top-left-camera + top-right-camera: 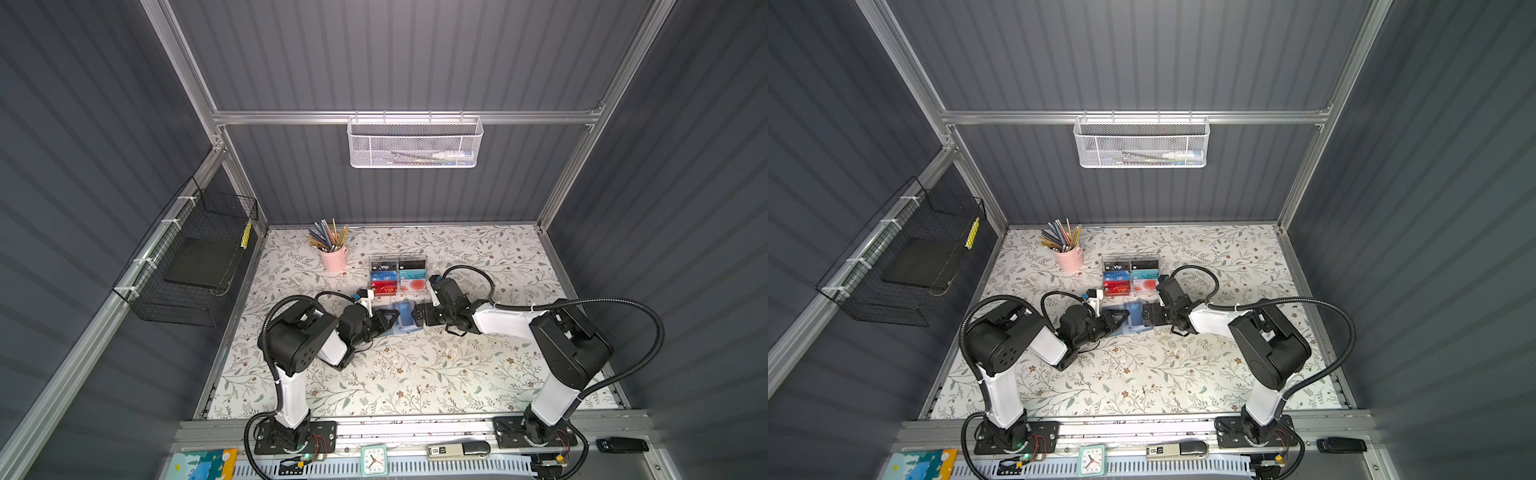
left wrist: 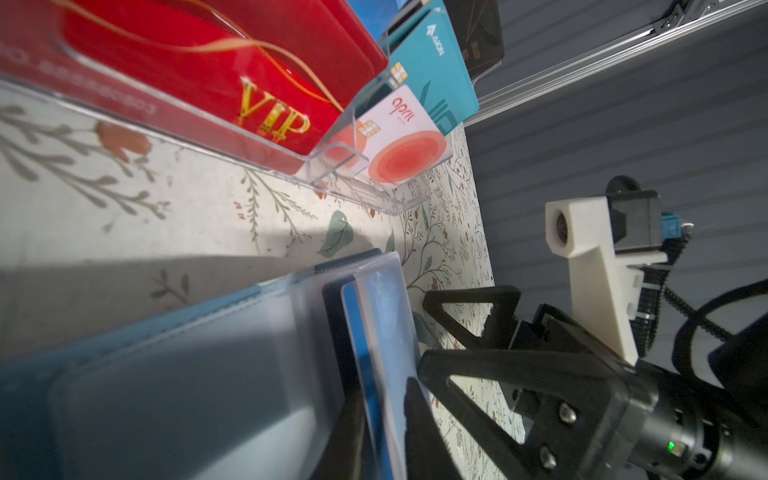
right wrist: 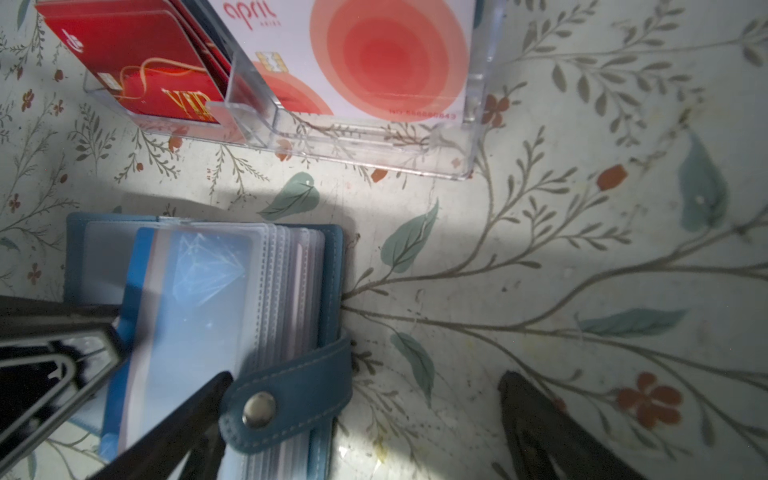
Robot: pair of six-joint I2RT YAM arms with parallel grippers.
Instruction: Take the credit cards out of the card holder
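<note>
Left pincer (image 1: 392,319) pinching blue card (image 3: 187,299) (partly sleeved) in card holder (image 3: 332,266), right pincer (image 3: 365,378) wide, white card (image 3: 374,54) in rack (image 3: 478,137)

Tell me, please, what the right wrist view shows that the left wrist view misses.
Only the right wrist view shows the snap tab and its metal stud on the card holder. Only the left wrist view shows the white wrist-camera mount and a teal card. Both show the card holder, blue card, red VIP card and white card with red-orange circles in the clear rack.
</note>
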